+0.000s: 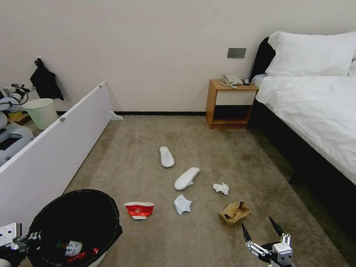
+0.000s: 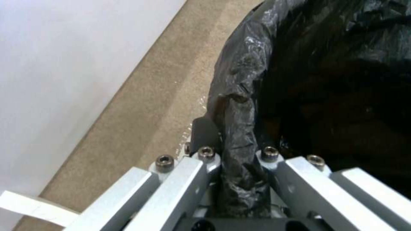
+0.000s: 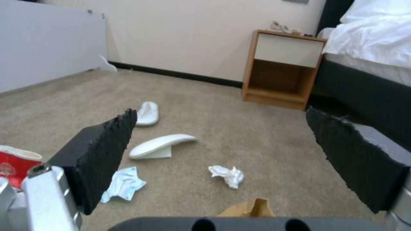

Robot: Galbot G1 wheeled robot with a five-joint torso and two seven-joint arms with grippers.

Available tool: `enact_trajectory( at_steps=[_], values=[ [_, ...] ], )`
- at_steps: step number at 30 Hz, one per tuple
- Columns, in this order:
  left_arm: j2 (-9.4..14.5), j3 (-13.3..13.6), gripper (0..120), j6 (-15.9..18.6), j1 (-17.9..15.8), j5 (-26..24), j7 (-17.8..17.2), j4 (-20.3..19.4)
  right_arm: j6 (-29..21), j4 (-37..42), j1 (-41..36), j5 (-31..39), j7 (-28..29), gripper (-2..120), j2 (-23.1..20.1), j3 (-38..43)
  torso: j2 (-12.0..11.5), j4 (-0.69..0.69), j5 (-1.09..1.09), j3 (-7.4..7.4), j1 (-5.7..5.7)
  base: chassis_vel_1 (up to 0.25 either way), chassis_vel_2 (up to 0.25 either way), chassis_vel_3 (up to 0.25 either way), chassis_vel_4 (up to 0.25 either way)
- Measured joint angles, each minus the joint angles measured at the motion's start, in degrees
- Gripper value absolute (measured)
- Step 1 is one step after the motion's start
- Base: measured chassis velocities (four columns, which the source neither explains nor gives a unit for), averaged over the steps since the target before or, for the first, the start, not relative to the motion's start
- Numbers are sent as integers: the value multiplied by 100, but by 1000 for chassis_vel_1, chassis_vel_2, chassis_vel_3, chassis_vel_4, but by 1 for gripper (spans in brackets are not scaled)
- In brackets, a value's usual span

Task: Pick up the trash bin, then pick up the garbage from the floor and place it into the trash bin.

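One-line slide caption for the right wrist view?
Open right gripper above carpet strewn with slippers, tissues and a brown paper bag.

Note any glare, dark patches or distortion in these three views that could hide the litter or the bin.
Head view: wide-angle bending at the edges; even light, trash bin interior dark. Left wrist view: glare streaks on the bag where the left end effector clamps the rim; the inside is black. Right wrist view: open right end effector pads blurred, carpet litter clear.

- A hotel-style bedroom.
- A bed (image 1: pixel 315 107) with white sheets and a pillow (image 1: pixel 311 53).
- A wooden nightstand (image 1: pixel 230 105) carrying a telephone (image 1: pixel 230 79).
- Beige carpet (image 1: pixel 207 148), with white slippers (image 1: pixel 178 168) lying on it.
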Motion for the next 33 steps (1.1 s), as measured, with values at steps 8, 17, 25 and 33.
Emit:
enact_trajectory(
  at_steps=[8,17,25,33],
  values=[
    [-2,27,3,0,-1,4,0,11,-1,-10,-1,1,-47,100,18,2,0,0,0,0,0,-34,56,49,-46],
    [-9,52,3,0,-6,8,1,13,-5,-2,3,2,-52,100,23,10,0,0,0,0,0,-50,48,48,-54],
    [-11,51,3,0,3,8,2,4,-5,6,-3,9,-80,100,41,11,0,0,0,0,0,-39,37,53,-38],
    [-6,37,3,0,0,-1,5,5,-5,-4,3,26,-82,100,26,20,1,0,0,0,0,-47,53,50,-53]
  ],
)
